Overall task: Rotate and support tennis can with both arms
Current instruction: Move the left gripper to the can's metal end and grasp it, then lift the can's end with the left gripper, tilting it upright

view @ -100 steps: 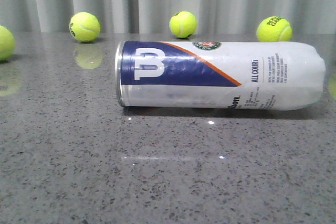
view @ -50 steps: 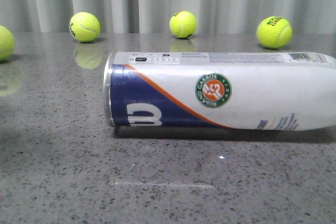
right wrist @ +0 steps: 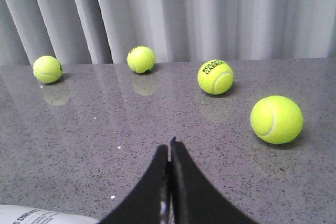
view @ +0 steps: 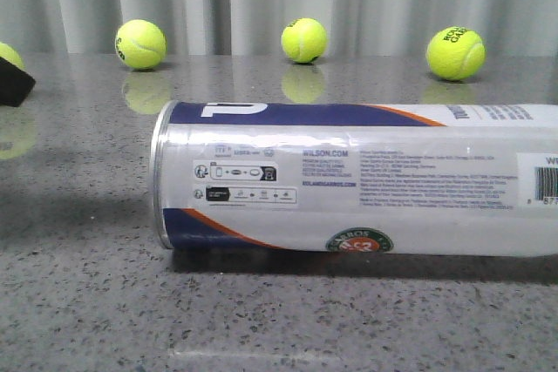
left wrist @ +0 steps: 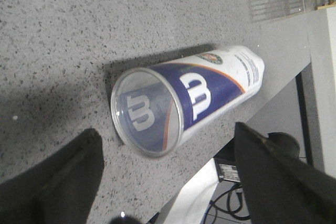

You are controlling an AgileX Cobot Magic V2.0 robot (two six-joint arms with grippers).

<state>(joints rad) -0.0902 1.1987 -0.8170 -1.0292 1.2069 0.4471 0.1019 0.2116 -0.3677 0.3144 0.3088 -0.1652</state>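
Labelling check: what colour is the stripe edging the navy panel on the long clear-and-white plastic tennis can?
Orange, on the tennis can; clearest in the left wrist view.

Our left gripper point(left wrist: 165, 182) shows two broad, matte black fingers point(left wrist: 63, 184), wedge-shaped with blunt, slightly rounded edges and no markings we can read. Our right gripper point(right wrist: 169, 153) has two slim black fingers point(right wrist: 186, 187), smooth and curved, tapering to narrow tips.

Curtained lab tabletop point(view: 87, 302), cabling beneath
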